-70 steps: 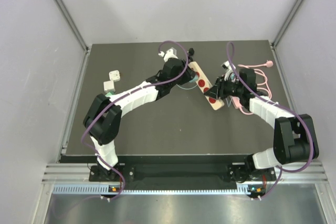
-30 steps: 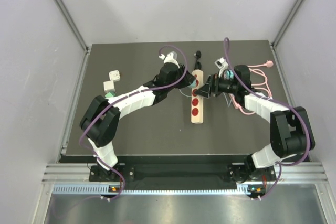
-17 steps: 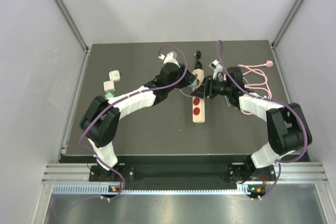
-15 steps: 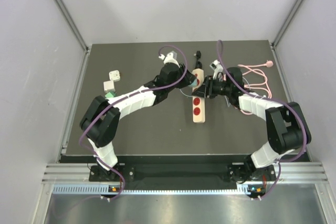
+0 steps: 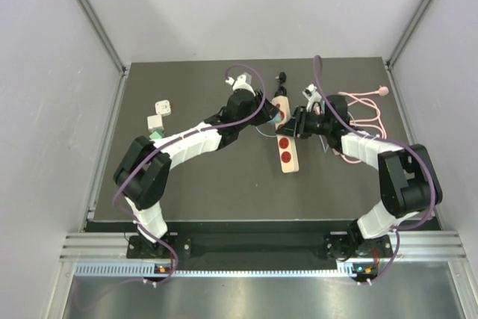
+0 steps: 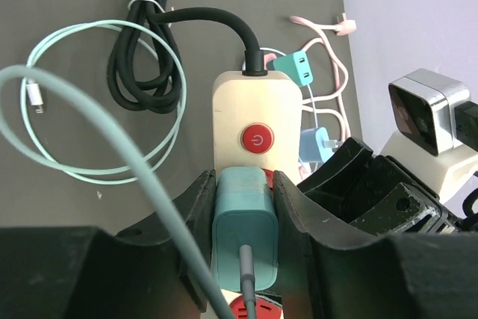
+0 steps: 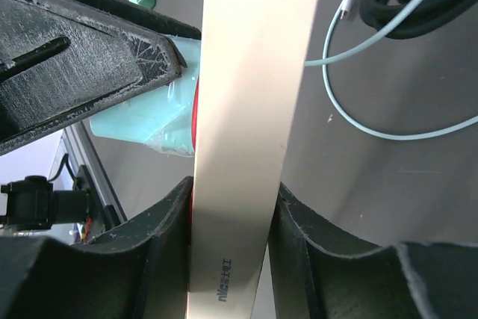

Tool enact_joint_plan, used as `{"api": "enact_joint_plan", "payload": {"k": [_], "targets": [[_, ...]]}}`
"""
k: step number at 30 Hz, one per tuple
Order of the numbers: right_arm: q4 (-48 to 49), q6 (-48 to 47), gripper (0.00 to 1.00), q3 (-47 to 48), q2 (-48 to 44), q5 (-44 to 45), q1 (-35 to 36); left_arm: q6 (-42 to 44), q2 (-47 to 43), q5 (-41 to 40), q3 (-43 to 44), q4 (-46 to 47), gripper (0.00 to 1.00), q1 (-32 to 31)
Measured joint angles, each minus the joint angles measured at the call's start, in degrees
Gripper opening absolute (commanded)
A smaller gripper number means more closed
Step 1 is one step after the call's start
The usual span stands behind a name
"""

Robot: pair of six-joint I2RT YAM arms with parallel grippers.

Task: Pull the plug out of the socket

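A cream socket strip (image 5: 287,151) with red sockets lies mid-table, its red switch (image 6: 257,139) near the far end. A teal plug (image 6: 246,233) sits in the socket nearest the switch. My left gripper (image 6: 245,193) is shut on this plug, one finger on each side; from above the left gripper (image 5: 273,116) is at the strip's far end. My right gripper (image 7: 230,207) is shut on the strip (image 7: 250,95), clamping it through its thickness. From above the right gripper (image 5: 296,126) reaches in from the right. The plug (image 7: 149,121) shows beside the left finger (image 7: 82,50).
A coiled black cable (image 6: 146,57) runs from the strip's far end, with a thin teal cable loop (image 6: 89,110) beside it. Pink cable (image 5: 362,106) and small teal (image 6: 302,68) and blue (image 6: 314,143) adapters lie to the right. White adapters (image 5: 158,113) sit at the left.
My right gripper has moved a little and is shut on the socket strip. The strip's near end has swung left, then slightly right. The left gripper keeps its hold on the plug.
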Motion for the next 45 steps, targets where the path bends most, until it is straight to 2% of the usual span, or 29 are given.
{"api": "enact_joint_plan", "payload": {"k": [1, 4, 7, 13, 19, 32, 39, 45], "targets": [[0.0, 0.0, 0.0, 0.0, -0.2, 0.0, -0.2, -0.2, 0.0, 0.2, 0.0, 0.2, 0.43, 0.0], [-0.1, 0.0, 0.0, -0.3, -0.6, 0.0, -0.7, -1.6, 0.0, 1.4, 0.0, 1.7, 0.47, 0.0], [-0.2, -0.4, 0.0, -0.7, -0.6, 0.4, -0.8, -2.7, -0.4, 3.2, 0.0, 2.2, 0.56, 0.0], [-0.8, -1.8, 0.0, -0.8, -0.9, 1.2, -0.8, -3.2, -0.9, 3.9, 0.6, 0.6, 0.58, 0.0], [-1.4, -2.9, 0.0, -1.1, -2.2, 2.4, -0.8, -2.5, -0.9, 3.7, 4.2, -5.4, 0.59, -0.5], [-1.5, -4.0, 0.0, -1.2, -2.7, 3.0, -0.8, 2.6, -0.7, 3.2, 10.1, -15.6, 0.62, -1.1], [-1.3, -3.9, 0.0, -2.2, -2.8, 3.1, -1.0, 5.8, 0.1, 1.9, 11.1, -18.8, 0.68, -1.6], [-1.0, -3.5, 0.0, -3.0, -3.1, 2.8, -1.8, 7.5, 0.5, 0.9, 11.1, -19.9, 0.69, -1.6]]}}
